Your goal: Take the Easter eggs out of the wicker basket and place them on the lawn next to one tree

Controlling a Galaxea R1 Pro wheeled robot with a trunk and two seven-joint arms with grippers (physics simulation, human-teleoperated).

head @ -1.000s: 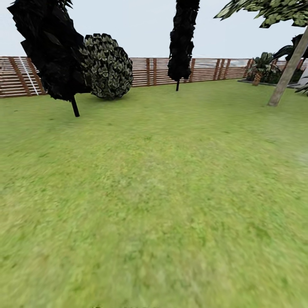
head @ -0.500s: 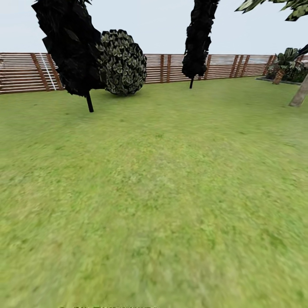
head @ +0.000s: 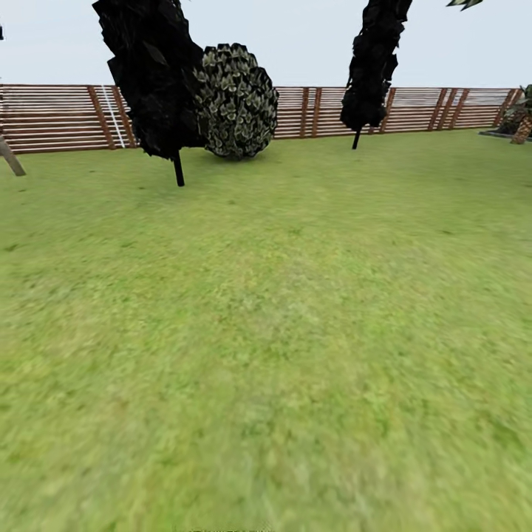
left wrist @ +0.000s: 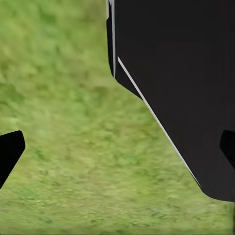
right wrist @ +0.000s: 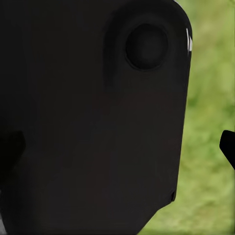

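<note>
The lawn point(head: 281, 332) spreads wide and green in front of me in the head view. The Easter eggs and the wicker basket are out of view. A slanted pale trunk of a tree point(head: 10, 158) cuts in at the left edge, and a few pale-flecked leaves point(head: 465, 4) hang at the top right corner. In the left wrist view my left gripper point(left wrist: 119, 149) is open over bare grass, its dark fingertips point(left wrist: 10, 152) far apart. My right gripper point(right wrist: 119, 147) also stands open, one of its fingertips point(right wrist: 228, 147) showing against grass beside a black part of the robot.
Two tall dark narrow trees point(head: 151, 74) point(head: 373, 63) and a round leafy bush point(head: 236, 103) stand far off in front of a brown slatted fence point(head: 59, 117). A short palm point(head: 522, 118) sits at the far right edge.
The head view has swung to the left, so trees, bush and fence sit further right in the picture. The pale-trunked tree at the right has left the frame.
</note>
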